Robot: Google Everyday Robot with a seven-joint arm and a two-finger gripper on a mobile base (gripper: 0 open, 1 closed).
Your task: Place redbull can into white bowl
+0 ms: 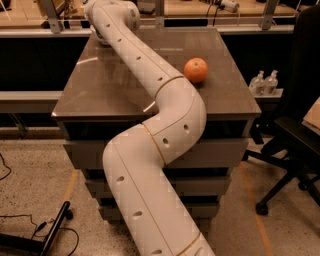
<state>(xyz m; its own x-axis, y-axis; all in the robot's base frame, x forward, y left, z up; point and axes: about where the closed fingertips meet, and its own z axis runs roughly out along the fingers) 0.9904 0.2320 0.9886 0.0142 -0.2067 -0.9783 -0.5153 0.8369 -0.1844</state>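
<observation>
My white arm (pixel 150 130) rises from the bottom of the camera view and reaches across the table to its far left corner. The wrist (pixel 112 15) ends there, and the gripper lies behind it, hidden from view. The redbull can is hidden. A pale rounded edge (pixel 100 39) shows just under the wrist; I cannot tell whether it is the white bowl.
An orange (pixel 195 70) sits on the brown table (pixel 100 90) right of the arm, towards the far right. A black office chair (pixel 295 130) stands to the right of the table, with two small bottles (pixel 264 82) behind it. Cables lie on the floor at lower left.
</observation>
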